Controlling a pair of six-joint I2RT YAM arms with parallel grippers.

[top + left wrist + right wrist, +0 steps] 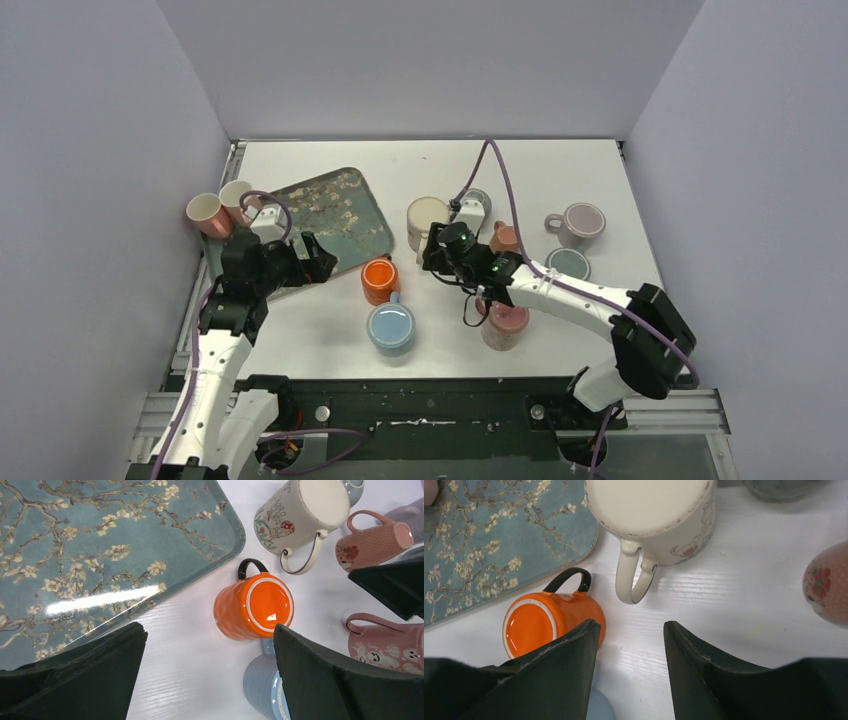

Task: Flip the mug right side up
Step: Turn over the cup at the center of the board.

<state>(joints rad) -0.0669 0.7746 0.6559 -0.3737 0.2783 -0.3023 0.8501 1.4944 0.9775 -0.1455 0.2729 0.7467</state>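
Base-up orange mug [252, 605] at five o'clock of the tray [100, 555]; left gripper [209, 629] wide open above it, right gripper [631, 625] part-open, empty. Best pinch its wall, roll upright.

The orange mug [252, 607] has little room around it. The blue mug [260, 685] stands just beside it on the near side, and the tray [100, 555] corner is near behind it. Bare table [185, 670] lies to its left, and a strip also lies toward the cream mug [300, 515].
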